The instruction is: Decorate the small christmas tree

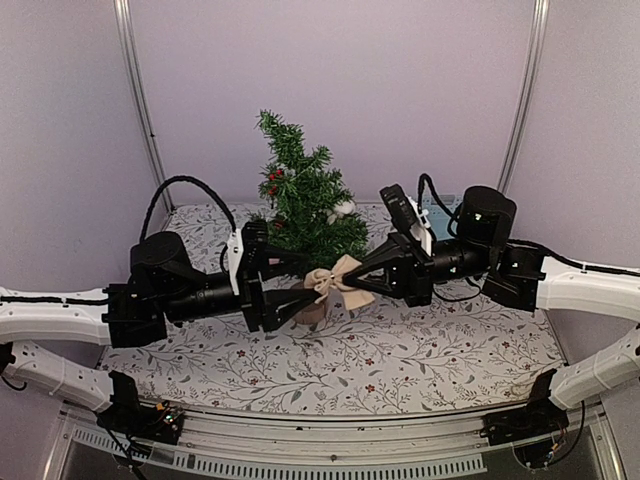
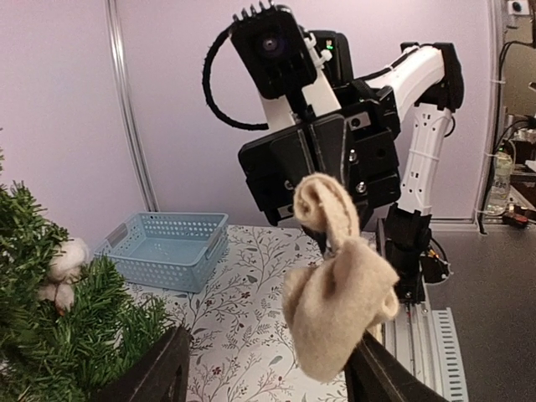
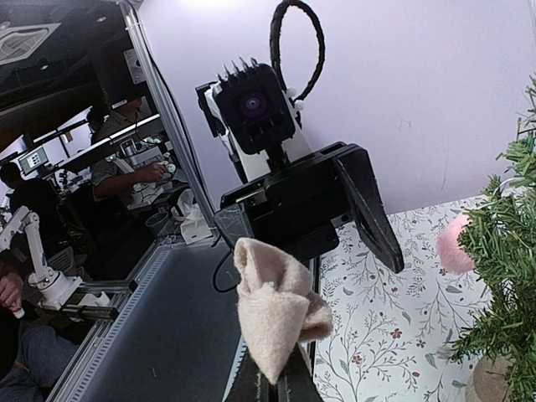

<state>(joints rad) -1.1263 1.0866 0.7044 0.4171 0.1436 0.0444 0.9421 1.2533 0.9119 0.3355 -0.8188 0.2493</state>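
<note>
Your right hand [image 3: 272, 387] pinched the beige fabric bow [image 3: 272, 310] in front of the small christmas tree [image 1: 305, 200]; your left hand [image 2: 268, 373] stood open around the bow.

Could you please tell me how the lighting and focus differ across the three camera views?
Top external view: soft, lilac-tinted light, the small dark-green bristly christmas tree sharp, the floral-patterned table's near edge bowed. Left wrist view: the beige felt bow crisp and evenly lit. Right wrist view: the round pink fluffy ball blurred, the pale wall washed out at the top.
</note>
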